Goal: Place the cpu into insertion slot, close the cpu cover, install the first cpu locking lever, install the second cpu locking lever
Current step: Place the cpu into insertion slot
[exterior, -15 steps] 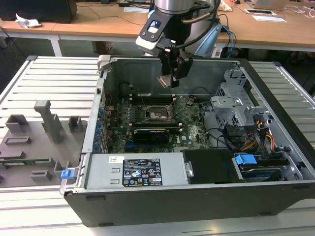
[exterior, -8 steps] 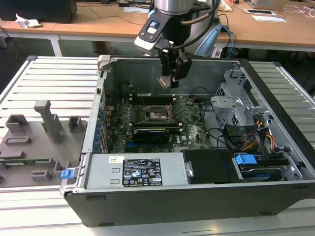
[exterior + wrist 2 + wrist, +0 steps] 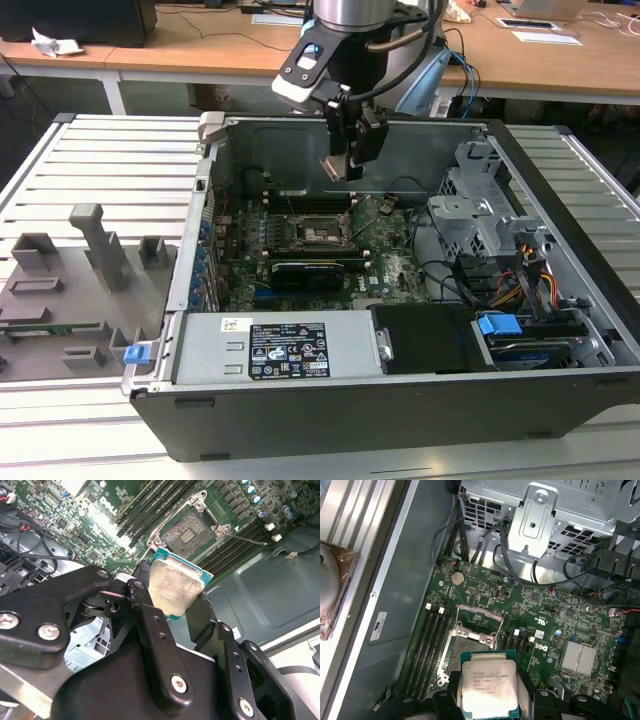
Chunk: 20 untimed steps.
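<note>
You had the arm's black two-fingered gripper (image 3: 345,168) hanging inside the open dark grey metal computer case (image 3: 560,330), up near its back wall in the exterior view. Its fingers (image 3: 150,622) were clamped on two opposite edges of the cpu (image 3: 175,587), a small flat square chip with a pale silver-beige metal top and a teal-green rim, so the gripper was closed on the chip and carrying it. In both wrist views the cpu (image 3: 487,687) sat between the black fingers with its metal top towards the cameras, held in the air above the green circuit board (image 3: 545,615) and not touching it. The insertion slot (image 3: 470,647), a small square dark socket with metal edging, lay on that board close by the chip, apart from it and uncovered. In the second wrist view the insertion slot (image 3: 187,532) showed its field of contacts. The cpu cover (image 3: 476,616), a thin grey metal frame plate, sat at one edge of the slot and did not lie over it. In the exterior view a long black card (image 3: 318,268) lay across the board beside the slot, and a grey tray of moulded blocks (image 3: 60,280) stood outside the case at the exterior view's left.
</note>
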Available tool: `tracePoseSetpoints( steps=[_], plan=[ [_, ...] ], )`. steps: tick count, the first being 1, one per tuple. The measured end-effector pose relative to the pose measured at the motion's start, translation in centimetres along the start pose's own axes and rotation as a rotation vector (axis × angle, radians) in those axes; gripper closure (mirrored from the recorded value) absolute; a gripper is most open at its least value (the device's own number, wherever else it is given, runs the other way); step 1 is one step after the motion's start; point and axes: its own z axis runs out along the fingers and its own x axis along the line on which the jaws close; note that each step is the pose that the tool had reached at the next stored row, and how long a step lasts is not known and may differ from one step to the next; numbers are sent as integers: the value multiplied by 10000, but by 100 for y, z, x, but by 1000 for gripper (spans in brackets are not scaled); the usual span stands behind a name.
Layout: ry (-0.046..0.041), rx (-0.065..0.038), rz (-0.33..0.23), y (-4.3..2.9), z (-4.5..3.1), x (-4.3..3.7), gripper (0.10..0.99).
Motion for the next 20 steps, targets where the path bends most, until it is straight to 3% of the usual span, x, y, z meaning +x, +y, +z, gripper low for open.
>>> tracePoseSetpoints(
  steps=[15, 20],
  plan=[
    [-51, -9, 515, -3, 39, -1, 553],
    [-106, -17, 1060, -6, 62, -1, 553]
  ],
)
